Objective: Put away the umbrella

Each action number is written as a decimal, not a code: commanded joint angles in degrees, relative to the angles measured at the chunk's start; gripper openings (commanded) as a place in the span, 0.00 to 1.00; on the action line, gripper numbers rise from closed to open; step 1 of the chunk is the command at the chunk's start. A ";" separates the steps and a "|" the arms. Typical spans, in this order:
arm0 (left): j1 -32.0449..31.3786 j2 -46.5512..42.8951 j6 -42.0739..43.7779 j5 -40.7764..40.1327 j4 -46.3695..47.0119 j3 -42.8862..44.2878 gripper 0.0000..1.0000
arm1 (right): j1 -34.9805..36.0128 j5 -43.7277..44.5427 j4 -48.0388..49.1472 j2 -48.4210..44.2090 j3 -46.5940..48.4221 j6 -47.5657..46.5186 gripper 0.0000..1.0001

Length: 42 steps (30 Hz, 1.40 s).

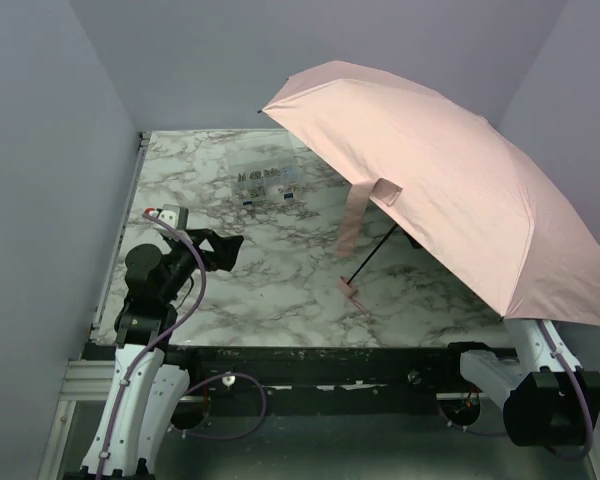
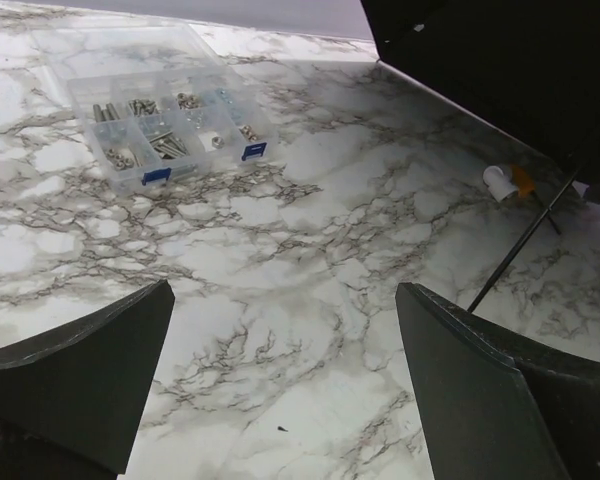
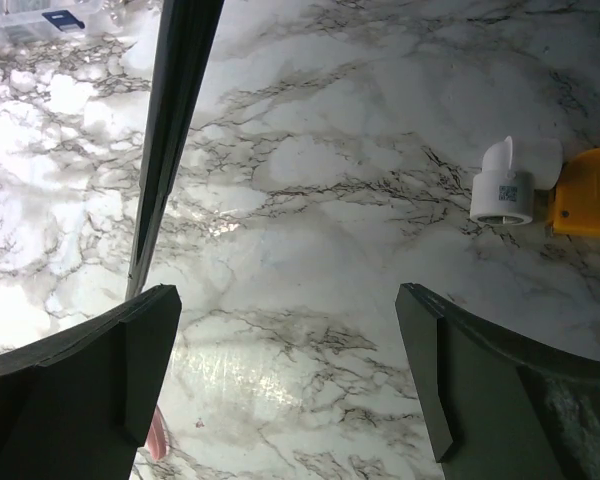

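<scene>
Top cam: high, behind arm bases, tilted down and forward; takes whole desk (image 1: 270, 300) to back wall, far off.
Left wrist cam: low over left of desk, faces forward-right at shallow angle; left tool (image 2: 285, 292) frames bottom edge.
Right wrist cam: close to desk, steep downward; right tool (image 3: 287, 292) frames likewise.
Shared: box (image 2: 170, 125), umbrella shaft (image 3: 175, 130) in all three; white fitting (image 3: 505, 190) in wrist views only.

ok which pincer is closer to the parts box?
Left. The left pincer is nearer to the parts box, with nothing in between. The right pincer sits beyond the umbrella shaft, and sees only the box's corner far off.
</scene>
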 commanded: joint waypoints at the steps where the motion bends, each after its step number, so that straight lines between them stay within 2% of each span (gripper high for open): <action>1: -0.06 0.72 -3.21 4.61 0.54 0.95 0.99 | 0.14 -0.77 -1.63 -0.60 0.71 -0.54 1.00; 6: -0.11 1.92 -12.61 12.07 4.93 -1.55 0.99 | 0.15 -2.70 -2.00 -0.52 0.41 -1.66 1.00; 10: -0.23 3.07 -18.69 16.15 8.64 -4.46 0.98 | 0.14 -7.43 -3.22 -0.51 0.18 -6.04 1.00; 13: -2.32 3.65 -20.26 15.64 8.68 -5.74 0.99 | 0.14 -11.68 -5.03 -0.57 0.59 -10.09 1.00; 18: -10.86 8.14 -19.72 9.60 10.33 -4.78 0.98 | 0.14 -14.94 -6.82 -1.56 0.02 -16.19 1.00; 21: -15.53 14.44 -17.81 7.14 11.42 -2.30 0.98 | 0.14 -18.71 -9.31 -2.07 -0.12 -22.43 1.00; 25: -21.44 26.75 -14.92 9.20 17.43 2.78 0.94 | 0.14 -24.34 -14.54 -1.32 -0.06 -32.12 1.00; 29: -26.86 40.43 -12.51 14.33 24.06 10.65 0.91 | 0.14 -21.31 -15.60 0.25 0.62 -31.20 1.00; 33: -30.08 51.32 -11.00 18.95 28.83 17.90 0.87 | -0.08 -21.67 -20.27 2.18 2.85 -34.36 1.00; 42: -34.52 69.33 -7.05 25.90 30.97 31.10 0.81 | -0.64 -21.33 -20.81 2.47 2.63 -35.38 1.00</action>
